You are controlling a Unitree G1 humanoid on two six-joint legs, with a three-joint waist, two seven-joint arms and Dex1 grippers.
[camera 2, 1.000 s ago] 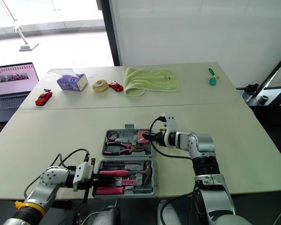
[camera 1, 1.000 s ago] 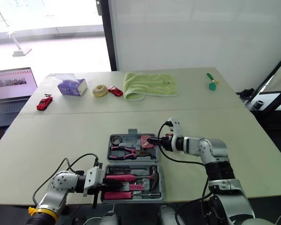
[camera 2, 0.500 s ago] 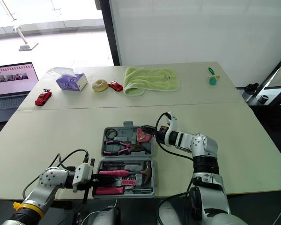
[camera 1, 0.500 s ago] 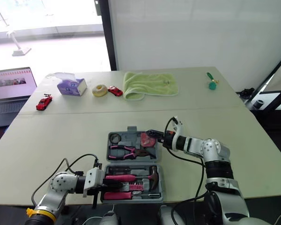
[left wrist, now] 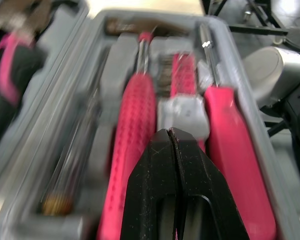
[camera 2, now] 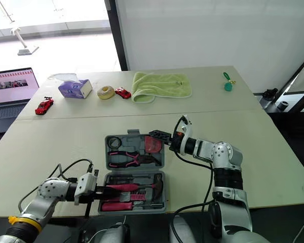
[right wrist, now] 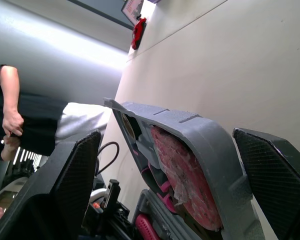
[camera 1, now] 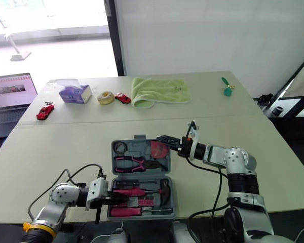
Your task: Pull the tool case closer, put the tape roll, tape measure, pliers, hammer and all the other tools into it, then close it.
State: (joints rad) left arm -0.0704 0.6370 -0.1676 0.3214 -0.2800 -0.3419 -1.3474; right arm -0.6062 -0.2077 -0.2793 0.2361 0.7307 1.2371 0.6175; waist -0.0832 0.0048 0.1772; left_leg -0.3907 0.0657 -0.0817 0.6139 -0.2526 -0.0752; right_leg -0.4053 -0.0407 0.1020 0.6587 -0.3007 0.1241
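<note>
One tool case (camera 1: 141, 176) lies open on the near part of the table (camera 1: 253, 152), in front of the robot. Its two halves are side by side. The far half holds one pair of pliers (camera 1: 134, 163), one red tape measure (camera 1: 158, 150) and one black roll (camera 1: 120, 147). The near half holds one hammer (camera 1: 164, 188) among other pink-handled tools. The left gripper (camera 1: 107, 199) is at the left end of the near half. The right gripper (camera 1: 164, 138) is at the far right corner of the far half. Far back on the table are two red toy cars (camera 1: 45, 111) (camera 1: 122, 98), one tissue box (camera 1: 70, 93), one pale ring (camera 1: 106, 97), one green towel (camera 1: 159, 91) and one small green object (camera 1: 226, 90). One laptop (camera 1: 10, 91) stands beyond the table's left side.

From the left wrist, the left gripper (left wrist: 171, 137) has its two fingers pressed together, with nothing between them. It is above the near half, with one long pink handle on each side.

From the right wrist, the right gripper (right wrist: 165, 134) has its two fingers (right wrist: 70, 185) spread wide. The grey rim of the far half is between them, but I cannot tell if they touch it. The tape measure (right wrist: 185, 180) sits inside this half. One person (right wrist: 15, 115) stands behind.
</note>
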